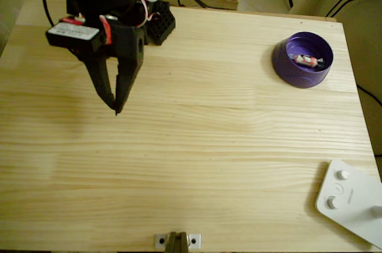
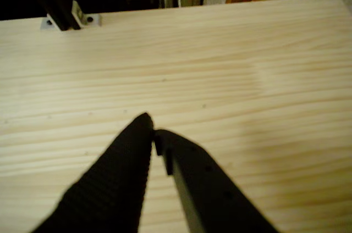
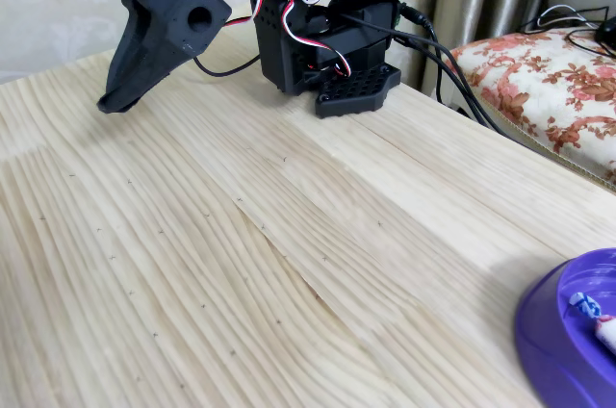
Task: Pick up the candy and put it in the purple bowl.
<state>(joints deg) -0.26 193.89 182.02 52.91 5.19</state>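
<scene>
In the fixed view, the purple bowl (image 3: 558,331) and candy (image 3: 589,310) are cut off at your frame's corner; the white device (image 1: 352,202) overruns the overhead view's edge.

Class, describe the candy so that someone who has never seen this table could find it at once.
In the overhead view, start at the wooden table and look to its far right corner, where the purple bowl stands. The candy lies inside it, a small wrapped sweet with a white-and-pink middle and twisted bluish ends. Nothing else is in the bowl, and it is far smaller than the white device nearby.

The pale wooden table (image 1: 191,163) carries the purple bowl (image 1: 298,69), a white knobbed device (image 1: 352,202) and the arm's black base (image 3: 332,52).
</scene>
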